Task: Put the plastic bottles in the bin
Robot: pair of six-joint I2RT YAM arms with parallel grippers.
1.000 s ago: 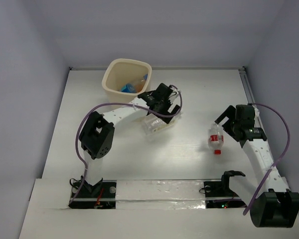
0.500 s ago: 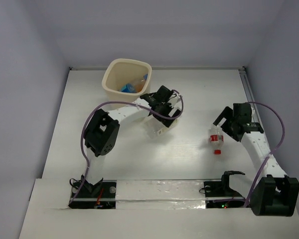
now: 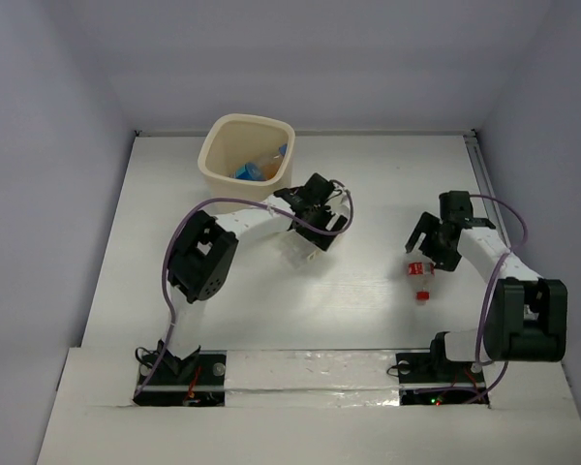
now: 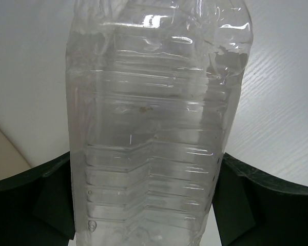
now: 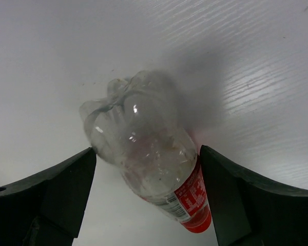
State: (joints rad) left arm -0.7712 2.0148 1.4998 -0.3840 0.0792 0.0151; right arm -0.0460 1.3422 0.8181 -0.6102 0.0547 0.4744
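My left gripper (image 3: 313, 221) is shut on a plain clear ribbed bottle (image 3: 300, 249), just right of and nearer than the cream bin (image 3: 216, 165). In the left wrist view the bottle (image 4: 154, 128) fills the space between both fingers (image 4: 46, 200). Blue-labelled bottles (image 3: 257, 168) lie inside the bin. My right gripper (image 3: 429, 250) is open and straddles a red-capped, red-labelled bottle (image 3: 421, 275) lying on the table. In the right wrist view this bottle (image 5: 149, 154) lies slanted between the fingers (image 5: 236, 195), its red cap toward the right one, with a gap on the left.
The white table (image 3: 368, 174) has grey walls on three sides. A metal rail (image 3: 482, 170) runs along the right edge. A taped strip (image 3: 310, 368) crosses the near edge by the arm bases. Purple cables loop off both arms.
My right arm has folded in and its gripper has moved left and down over the red-capped bottle. My left gripper has come down and closed on the clear bottle.
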